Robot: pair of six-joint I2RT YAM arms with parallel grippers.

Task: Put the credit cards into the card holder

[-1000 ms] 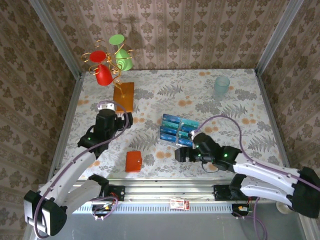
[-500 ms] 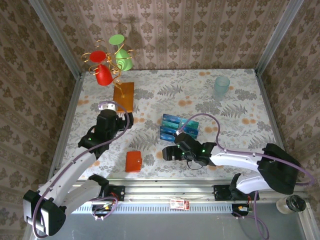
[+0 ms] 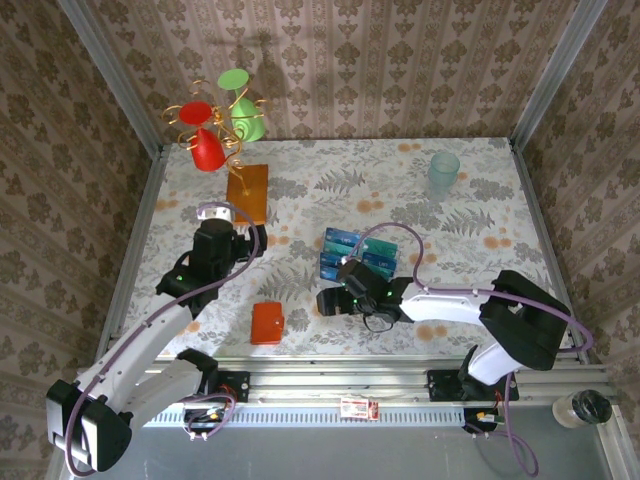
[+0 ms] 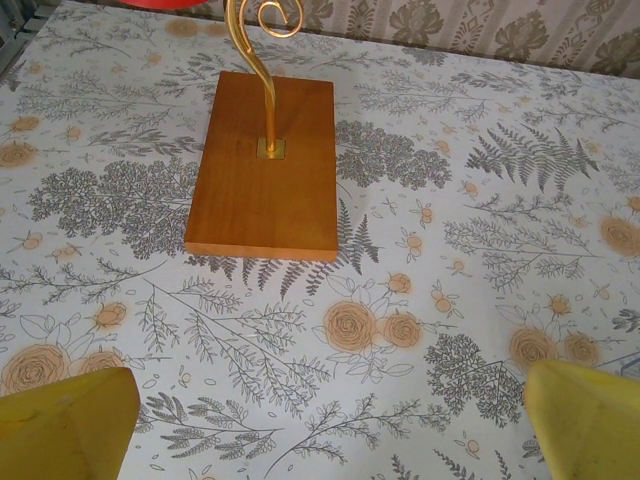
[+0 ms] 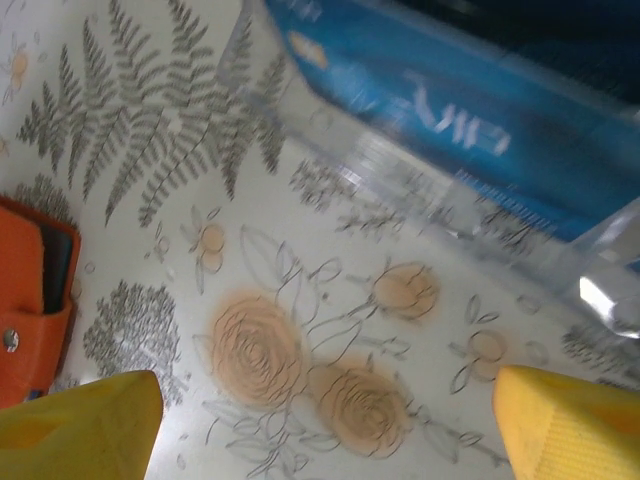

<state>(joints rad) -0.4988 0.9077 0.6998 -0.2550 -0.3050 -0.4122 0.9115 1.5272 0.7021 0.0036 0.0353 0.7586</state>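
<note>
The credit cards (image 3: 352, 256) lie in a blue and teal cluster at mid-table, inside a clear wrapper; in the right wrist view one blue card (image 5: 450, 110) shows at the top. The card holder (image 3: 267, 322), orange-red, lies flat near the front edge and shows at the left edge of the right wrist view (image 5: 30, 295). My right gripper (image 3: 328, 302) hovers open over bare cloth between the cards and the holder, its jaws (image 5: 325, 430) wide apart and empty. My left gripper (image 3: 243, 238) stands open and empty (image 4: 328, 430), just short of the wooden board.
An orange-brown board (image 4: 265, 165) carries a gold wire stand (image 3: 232, 140) with red and green cups at the back left. A pale teal cup (image 3: 443, 175) stands at the back right. Metal rails and patterned walls close in the table.
My right arm has swung left, carrying its open gripper from below the cards toward the card holder. The left arm has not moved.
</note>
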